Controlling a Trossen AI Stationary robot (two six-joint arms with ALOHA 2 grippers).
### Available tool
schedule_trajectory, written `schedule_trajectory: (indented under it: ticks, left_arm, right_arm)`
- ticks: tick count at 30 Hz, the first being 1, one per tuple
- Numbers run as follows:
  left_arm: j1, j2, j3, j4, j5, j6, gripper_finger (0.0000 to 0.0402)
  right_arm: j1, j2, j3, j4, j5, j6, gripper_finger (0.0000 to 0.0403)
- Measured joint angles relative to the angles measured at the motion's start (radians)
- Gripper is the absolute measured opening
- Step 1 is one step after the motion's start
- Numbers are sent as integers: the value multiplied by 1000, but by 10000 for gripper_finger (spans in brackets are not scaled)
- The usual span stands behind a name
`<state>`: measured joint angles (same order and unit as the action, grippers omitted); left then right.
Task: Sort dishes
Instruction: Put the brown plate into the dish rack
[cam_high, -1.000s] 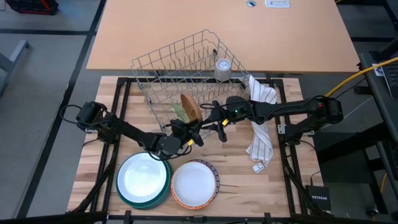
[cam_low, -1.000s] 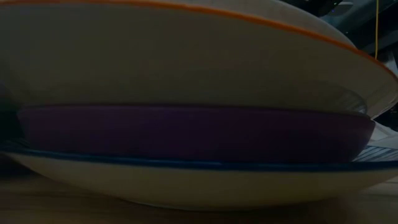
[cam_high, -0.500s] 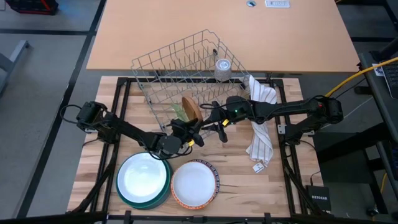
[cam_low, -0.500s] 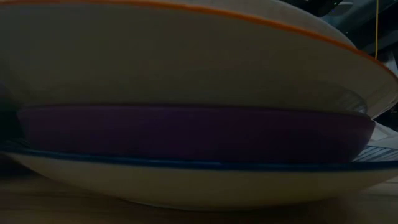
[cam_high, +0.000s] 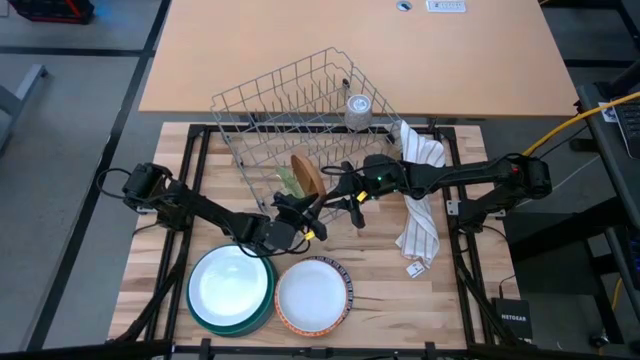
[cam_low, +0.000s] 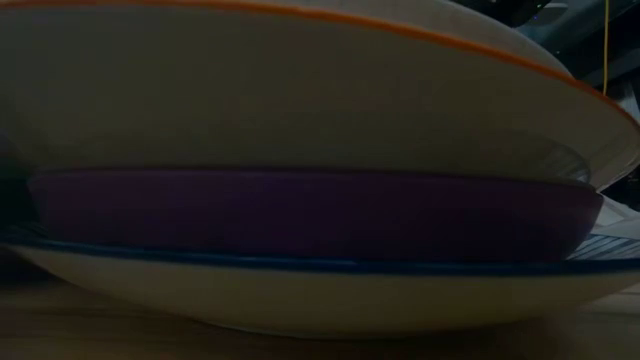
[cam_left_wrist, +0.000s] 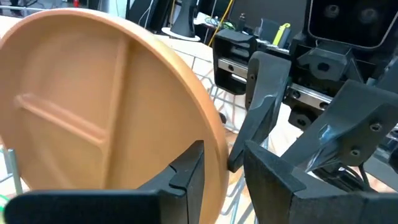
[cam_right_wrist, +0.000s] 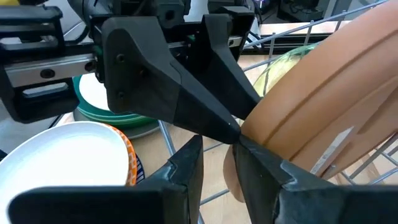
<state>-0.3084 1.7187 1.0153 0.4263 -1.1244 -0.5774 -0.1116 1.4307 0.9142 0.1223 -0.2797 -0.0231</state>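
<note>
Most of the sorting looks done: on the near part of the counter (cam_high: 400, 280) stand two stacks, a larger one with a white plate (cam_high: 231, 281) on top of green dishes (cam_high: 255, 318), and beside it a smaller one topped by a white orange-rimmed bowl (cam_high: 312, 295); the low view shows that stack side-on, with a purple dish (cam_low: 310, 215) under the orange-rimmed one and a blue-edged one (cam_low: 300, 285) beneath. What seems left is in the grey wire rack (cam_high: 290, 100): a brown plate (cam_high: 309, 174) standing on edge near the rack's front, with a clear green dish (cam_high: 288, 180) just beside it. Both arms meet at that brown plate. The left claw (cam_left_wrist: 221, 180) is part open at the brown plate's rim, the plate beside one finger, as its wrist view shows. The right claw (cam_right_wrist: 217, 158) sits at the same plate's edge with its fingers narrowly apart; it appears to pinch the rim, though I cannot tell whether it truly grips. The brown plate is matte tan, round, with a raised straight rib across its face and a ridged underside. A white striped cloth (cam_high: 420, 200) lies to the right of the rack.
</note>
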Motion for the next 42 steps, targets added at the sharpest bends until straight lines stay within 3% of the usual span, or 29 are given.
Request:
schedule_trajectory:
  ticks: [14, 21, 32, 42]
  left_arm:
    - [-18, 0, 0, -8, -2, 96, 100]
    - [-26, 0, 0, -30, -2, 51, 100]
    - [-104, -79, 0, -24, -117, 287, 100]
    - [-176, -169, 0, -22, -122, 401, 100]
  right_arm:
    - [0, 0, 0, -3, -1, 0, 97]
    - [0, 0, 0, -6, 0, 0, 97]
    - [0, 0, 0, -6, 30, 0, 97]
    - [0, 0, 0, 41, 89, -8, 97]
